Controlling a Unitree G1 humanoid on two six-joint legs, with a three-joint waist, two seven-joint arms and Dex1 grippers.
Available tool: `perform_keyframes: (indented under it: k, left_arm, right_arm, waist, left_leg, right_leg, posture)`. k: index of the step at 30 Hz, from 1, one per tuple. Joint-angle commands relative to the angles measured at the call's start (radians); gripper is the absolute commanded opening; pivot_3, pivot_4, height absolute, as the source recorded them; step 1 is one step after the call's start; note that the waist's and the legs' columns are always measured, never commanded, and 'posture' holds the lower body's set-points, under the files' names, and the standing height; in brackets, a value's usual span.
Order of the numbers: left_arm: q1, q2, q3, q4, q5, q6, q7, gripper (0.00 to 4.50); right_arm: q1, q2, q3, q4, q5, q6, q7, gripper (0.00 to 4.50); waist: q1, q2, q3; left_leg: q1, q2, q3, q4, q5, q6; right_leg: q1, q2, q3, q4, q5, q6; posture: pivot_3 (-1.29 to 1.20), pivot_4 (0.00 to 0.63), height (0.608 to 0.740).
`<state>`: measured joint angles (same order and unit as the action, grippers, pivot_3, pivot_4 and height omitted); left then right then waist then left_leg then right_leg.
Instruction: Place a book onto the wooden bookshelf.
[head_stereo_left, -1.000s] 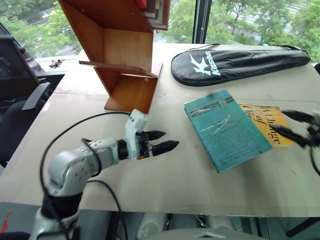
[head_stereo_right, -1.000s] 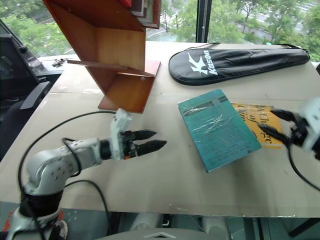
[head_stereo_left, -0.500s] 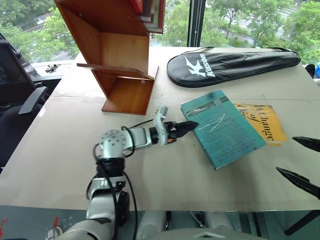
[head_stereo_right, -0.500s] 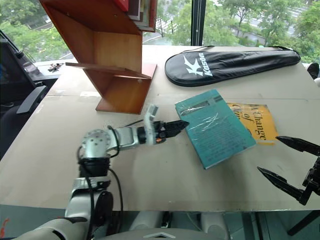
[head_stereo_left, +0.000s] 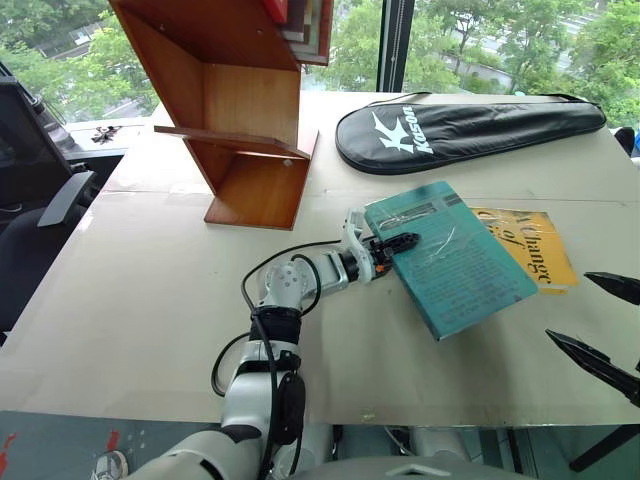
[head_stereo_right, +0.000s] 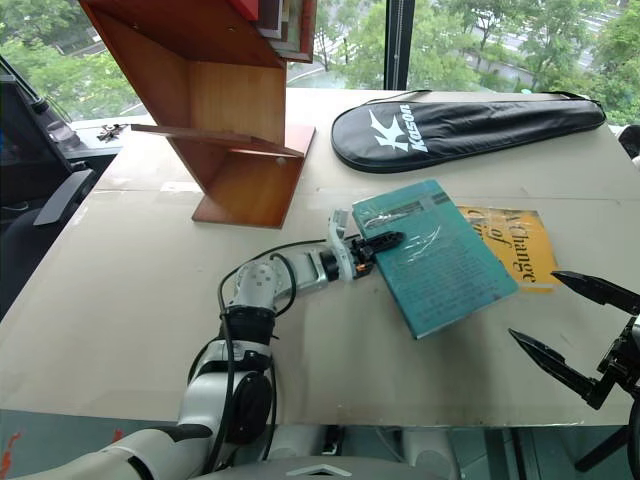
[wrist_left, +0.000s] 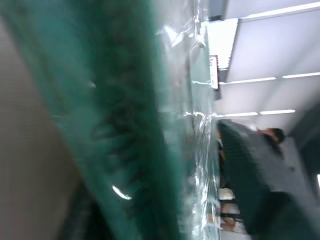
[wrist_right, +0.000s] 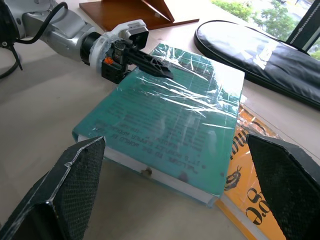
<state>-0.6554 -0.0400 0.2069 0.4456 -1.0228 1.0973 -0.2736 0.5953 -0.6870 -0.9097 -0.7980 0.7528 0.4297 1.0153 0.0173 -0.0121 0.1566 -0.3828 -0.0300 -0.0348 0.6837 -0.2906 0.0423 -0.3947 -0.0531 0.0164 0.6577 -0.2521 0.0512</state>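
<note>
One black-fingered left gripper (head_stereo_right: 383, 241) seems to pinch the left edge of the big shiny teal-green book (head_stereo_right: 435, 255), which might slip out, while the right gripper (head_stereo_right: 578, 334) waits open.

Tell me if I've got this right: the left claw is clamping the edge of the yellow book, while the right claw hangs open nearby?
Not quite. The left claw is clamped on the edge of the teal book, as the right wrist view shows; the yellow book lies beneath it. The right claw does hang open.
</note>
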Motion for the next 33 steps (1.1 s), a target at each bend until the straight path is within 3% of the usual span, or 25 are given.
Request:
perform_keyframes:
  k: [1, 2, 9, 13, 16, 19, 22, 27, 33]
  left_arm:
    - [0.007, 0.023, 0.033, -0.01, -0.021, 0.033, -0.074, 0.37]
    - [0.007, 0.03, 0.061, -0.02, -0.049, 0.056, -0.077, 0.04]
    - [-0.045, 0.173, 0.216, -0.245, -0.372, 0.32, 0.066, 0.04]
    - [-0.129, 0.32, 0.189, -0.4, -0.455, 0.373, 0.078, 0.04]
    - [-0.232, 0.44, 0.126, -0.551, -0.414, 0.352, -0.005, 0.04]
    - [-0.343, 0.636, -0.04, -0.746, -0.141, 0.115, -0.265, 0.04]
    - [-0.465, 0.858, -0.266, -0.788, 0.301, -0.315, -0.51, 0.04]
    - [-0.6, 0.992, -0.363, -0.695, 0.615, -0.594, -0.63, 0.04]
    - [-0.642, 1.268, -0.526, -0.449, 1.044, -0.842, -0.852, 0.04]
  right_arm:
    - [0.016, 0.015, -0.005, -0.027, 0.016, -0.023, -0.024, 4.5]
    - [0.021, 0.023, 0.005, -0.029, 0.011, -0.027, -0.029, 4.5]
    - [-0.031, 0.056, 0.09, -0.007, 0.016, -0.058, -0.087, 4.5]
    - [-0.111, 0.037, 0.118, 0.063, 0.025, -0.066, -0.102, 4.5]
    - [-0.177, 0.017, 0.154, 0.115, 0.013, -0.068, -0.107, 4.5]
    - [-0.251, -0.002, 0.189, 0.176, -0.001, -0.075, -0.115, 4.5]
    - [-0.335, -0.024, 0.234, 0.228, -0.01, -0.088, -0.111, 4.5]
    - [-0.435, -0.039, 0.302, 0.288, -0.031, -0.115, -0.1, 4.5]
    - [-0.573, -0.034, 0.42, 0.399, -0.082, -0.174, -0.074, 4.5]
  waist:
    - [0.0, 0.0, 0.0]
    - [-0.001, 0.0, 0.0]
    - [-0.005, -0.001, 0.001]
    - [0.004, -0.002, 0.002]
    - [0.004, -0.004, 0.003]
    - [-0.002, -0.004, 0.005]
    - [-0.007, -0.002, 0.005]
    - [-0.004, 0.001, 0.006]
    - [-0.027, 0.002, 0.008]
  left_leg:
    - [0.0, 0.0, 0.0, 0.0, 0.0, 0.0]
    - [0.0, 0.0, 0.0, 0.0, 0.0, 0.0]
    - [-0.001, 0.002, 0.0, 0.0, 0.0, 0.0]
    - [-0.002, 0.0, -0.001, 0.0, 0.0, -0.001]
    - [-0.002, 0.0, -0.001, 0.0, 0.0, -0.001]
    - [-0.002, -0.001, -0.001, 0.0, 0.0, -0.001]
    - [0.0, -0.001, 0.002, -0.004, 0.002, -0.003]
    - [0.004, 0.0, 0.003, -0.013, 0.004, -0.006]
    - [0.001, 0.0, 0.006, -0.014, 0.003, -0.005]
  right_leg:
    - [0.0, 0.0, 0.0, 0.0, 0.0, 0.0]
    - [0.0, 0.0, 0.0, 0.0, 0.0, 0.0]
    - [-0.003, 0.0, 0.001, 0.002, 0.0, 0.0]
    - [-0.003, -0.002, 0.0, 0.002, 0.0, 0.0]
    - [-0.003, -0.002, -0.001, 0.001, 0.0, 0.0]
    - [-0.003, -0.001, -0.001, 0.0, 0.0, 0.0]
    - [-0.003, 0.001, 0.001, -0.001, 0.0, -0.001]
    - [-0.003, 0.002, 0.005, -0.004, 0.0, -0.001]
    - [-0.008, 0.008, 0.004, -0.004, -0.001, -0.001]
  posture:
    - [0.0, 0.15, 0.74]
    - [0.0, 0.15, 0.74]
    - [0.0, 0.15, 0.74]
    - [0.0, 0.15, 0.74]
    - [0.0, 0.15, 0.74]
    - [0.0, 0.15, 0.74]
    - [0.0, 0.15, 0.74]
    - [0.0, 0.15, 0.74]
    - [0.0, 0.15, 0.74]
